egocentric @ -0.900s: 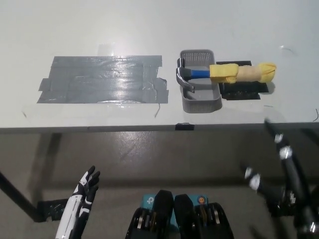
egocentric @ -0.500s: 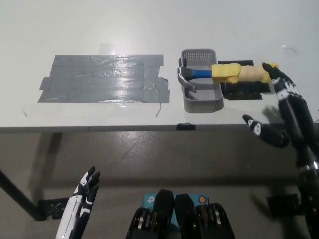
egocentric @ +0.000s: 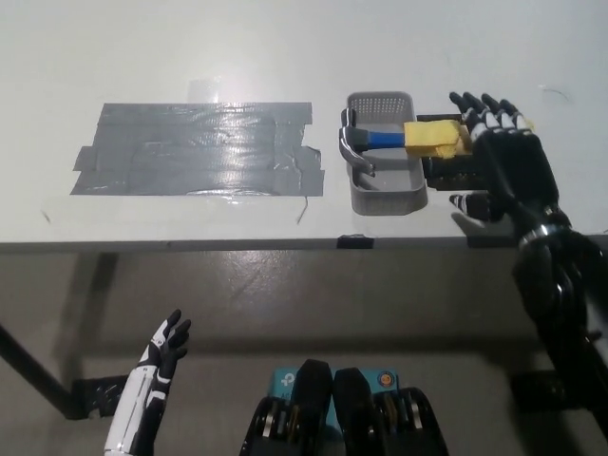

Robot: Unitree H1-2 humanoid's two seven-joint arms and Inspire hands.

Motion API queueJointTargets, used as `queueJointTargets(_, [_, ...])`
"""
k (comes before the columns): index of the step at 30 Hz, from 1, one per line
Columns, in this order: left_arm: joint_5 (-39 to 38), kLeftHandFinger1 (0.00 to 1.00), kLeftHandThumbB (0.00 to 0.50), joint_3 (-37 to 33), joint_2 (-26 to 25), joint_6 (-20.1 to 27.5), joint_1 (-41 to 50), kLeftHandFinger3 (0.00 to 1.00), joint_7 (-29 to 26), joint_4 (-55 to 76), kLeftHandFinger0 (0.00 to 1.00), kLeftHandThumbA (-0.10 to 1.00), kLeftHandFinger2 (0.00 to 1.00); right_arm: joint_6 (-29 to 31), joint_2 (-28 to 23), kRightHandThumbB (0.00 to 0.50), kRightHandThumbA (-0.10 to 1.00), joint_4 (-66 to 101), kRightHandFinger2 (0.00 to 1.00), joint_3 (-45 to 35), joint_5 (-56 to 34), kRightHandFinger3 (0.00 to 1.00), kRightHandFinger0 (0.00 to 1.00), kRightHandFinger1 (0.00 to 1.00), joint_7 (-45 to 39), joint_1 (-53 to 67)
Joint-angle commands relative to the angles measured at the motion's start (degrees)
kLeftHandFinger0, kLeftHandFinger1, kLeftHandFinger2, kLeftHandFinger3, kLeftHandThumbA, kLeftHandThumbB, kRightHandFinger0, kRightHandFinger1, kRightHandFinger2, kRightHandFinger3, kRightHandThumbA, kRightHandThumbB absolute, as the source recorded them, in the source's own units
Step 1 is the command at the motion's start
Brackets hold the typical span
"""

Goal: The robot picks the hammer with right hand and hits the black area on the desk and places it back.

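The hammer (egocentric: 385, 141) has a steel head, a blue neck and a yellow padded handle. Its head lies in a small grey basket (egocentric: 385, 197) on the white desk, and the handle sticks out to the right over a black pad (egocentric: 446, 171). My black right hand (egocentric: 501, 161) is open, fingers spread, right above the far part of the handle and hiding it. Whether it touches the handle I cannot tell. The black area, a wide patch of dark tape (egocentric: 199, 149), lies left of the basket. My white left hand (egocentric: 157, 366) hangs open below the desk edge at the lower left.
The desk's front edge (egocentric: 190, 245) runs across the middle of the picture, with floor below it. A small black tab (egocentric: 353, 240) sits on that edge below the basket.
My right arm has moved in over the desk from the lower right and its hand now covers the hammer's handle. The left hand has barely moved.
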State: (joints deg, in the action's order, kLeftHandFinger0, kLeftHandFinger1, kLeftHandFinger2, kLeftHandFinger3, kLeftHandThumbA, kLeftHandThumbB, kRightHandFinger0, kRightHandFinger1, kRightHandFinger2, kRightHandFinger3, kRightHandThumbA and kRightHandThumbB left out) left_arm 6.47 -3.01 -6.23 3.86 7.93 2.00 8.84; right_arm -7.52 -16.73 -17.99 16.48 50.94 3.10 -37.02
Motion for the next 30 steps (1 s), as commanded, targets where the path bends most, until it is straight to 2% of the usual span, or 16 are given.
queueJointTargets(1, [0.86, 1.0, 0.035, -0.36, -0.61, 0.04, -0.63, 1.0, 0.63, 1.96, 1.0, 0.99, 1.0, -3.27, -0.72, 0.396, 1.0, -1.64, 1.0, 0.91, 4.56, 1.0, 1.0, 1.0, 3.84, -4.18])
queueJointTargets(7, [0.99, 1.0, 0.015, -0.4, -0.45, 0.47, -0.08, 1.0, 0.46, 1.7, 1.0, 1.0, 1.0, -3.1, 0.38, 0.378, 1.0, -6.24, 1.0, 1.84, 4.1, 1.0, 1.0, 1.0, 6.02, -6.26])
queueJointTargets(14, [1.71, 1.0, 0.013, -0.55, -0.54, 0.38, -0.67, 1.0, 0.45, 1.6, 1.0, 1.0, 1.0, -3.53, 0.83, 0.366, 1.0, -11.51, 1.0, 2.36, 3.1, 1.0, 1.0, 1.0, 6.7, -8.8])
queueJointTargets(18, [1.92, 1.0, 0.027, -0.46, -0.51, 0.08, -0.82, 1.0, 0.39, 1.92, 1.0, 1.0, 1.0, -3.3, 1.23, 0.37, 1.0, -13.67, 1.0, 2.83, 2.55, 1.0, 1.0, 1.0, 7.33, -9.87])
queueJointTargets(30, [2.03, 1.0, 0.034, -0.8, -0.81, -0.46, -1.16, 1.0, 0.89, 1.91, 1.0, 1.0, 1.0, -1.34, 2.17, 0.335, 1.0, -17.13, 1.0, 3.82, 1.0, 1.0, 1.0, 1.0, 9.58, -11.65])
